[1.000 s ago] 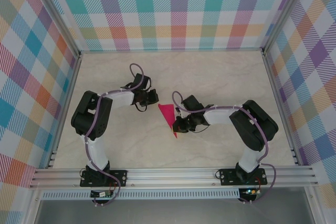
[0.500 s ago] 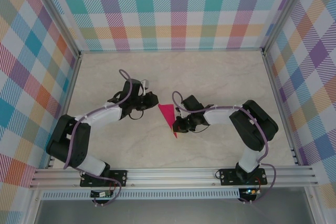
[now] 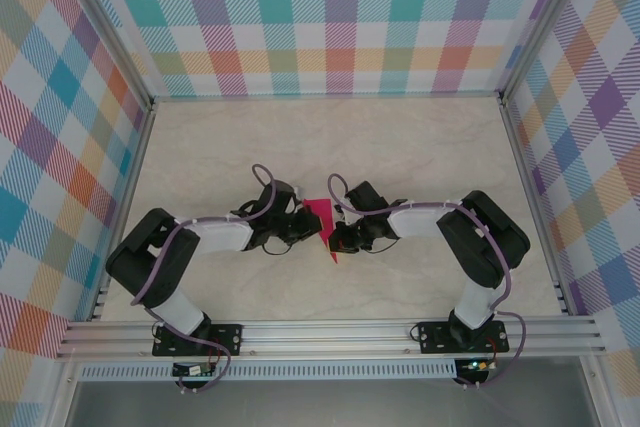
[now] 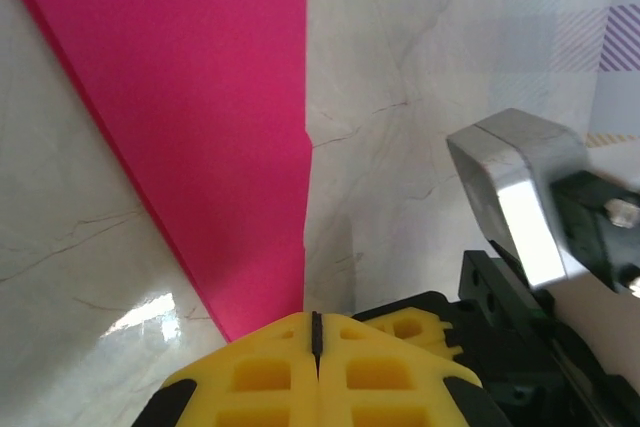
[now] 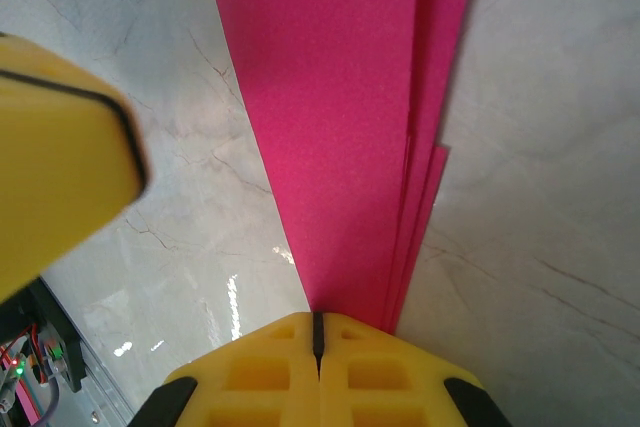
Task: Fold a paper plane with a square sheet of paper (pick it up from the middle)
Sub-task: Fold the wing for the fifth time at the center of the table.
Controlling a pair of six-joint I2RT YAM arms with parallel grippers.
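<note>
From above, the folded magenta-pink paper dart [image 3: 320, 214] lies on the pale marbled table [image 3: 420, 147], between the left gripper [image 3: 303, 230] and the right gripper [image 3: 337, 237], which cover part of it; the right wrist view alone reveals stacked layers along one edge; both wrist views show yellow pads [image 4: 260, 377] pressed together against the paper; whether any is pinched, I cannot tell.

A pale, veined marble-look surface [image 3: 420, 147], glossy with light glints, is enclosed on three sides by pastel plaid walls [image 3: 340, 17]. Aluminium posts [image 3: 108, 29] stand at the back corners, and an aluminium rail [image 3: 330, 333] runs along the near edge.
</note>
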